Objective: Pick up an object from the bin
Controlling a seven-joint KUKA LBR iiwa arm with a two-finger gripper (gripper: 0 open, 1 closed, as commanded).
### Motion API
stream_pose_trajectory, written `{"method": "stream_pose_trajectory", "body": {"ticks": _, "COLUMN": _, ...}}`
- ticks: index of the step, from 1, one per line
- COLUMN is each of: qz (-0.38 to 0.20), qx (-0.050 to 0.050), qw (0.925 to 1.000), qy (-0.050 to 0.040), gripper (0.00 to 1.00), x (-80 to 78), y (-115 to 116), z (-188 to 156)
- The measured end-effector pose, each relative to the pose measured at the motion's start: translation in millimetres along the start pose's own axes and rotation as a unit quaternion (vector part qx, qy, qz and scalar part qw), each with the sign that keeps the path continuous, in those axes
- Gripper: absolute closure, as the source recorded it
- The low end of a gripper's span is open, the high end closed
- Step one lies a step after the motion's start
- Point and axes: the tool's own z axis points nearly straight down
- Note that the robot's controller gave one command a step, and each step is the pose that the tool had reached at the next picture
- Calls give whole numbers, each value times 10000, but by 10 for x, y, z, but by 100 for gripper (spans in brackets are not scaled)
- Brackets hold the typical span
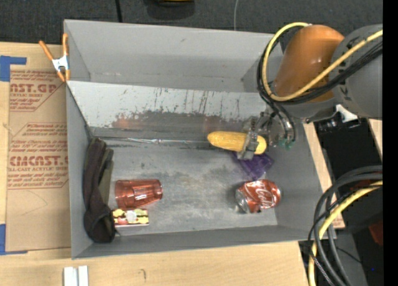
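The grey metal bin (168, 55) holds a few loose things spread over its floor. The arm (305, 61) with its orange cover comes in from the right, over the bin's right wall. A long dark cloth (96, 185) lies along the left wall. A yellow corn cob (225, 140) is at the foot of the back wall, right of centre. Its long axis runs left to right, almost level, with the narrower end pointing left. The gripper (252, 144) is clamped across the cob near its right end, and yellow shows on both sides of the fingers. A clear red cup (138, 193) lies on its side near the front left. A crushed red can (258, 195) sits front right. A purple scrap (255, 165) lies between the can and the cob, and a small yellow box (131, 217) lies just before the cup.
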Motion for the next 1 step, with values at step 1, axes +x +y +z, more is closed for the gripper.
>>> {"method": "stream_pose_trajectory", "body": {"ticks": 1, "qz": 23, "qx": 1, "qw": 10000, "qy": 35, "gripper": 100, "x": 111, "y": 18, "z": -529}}
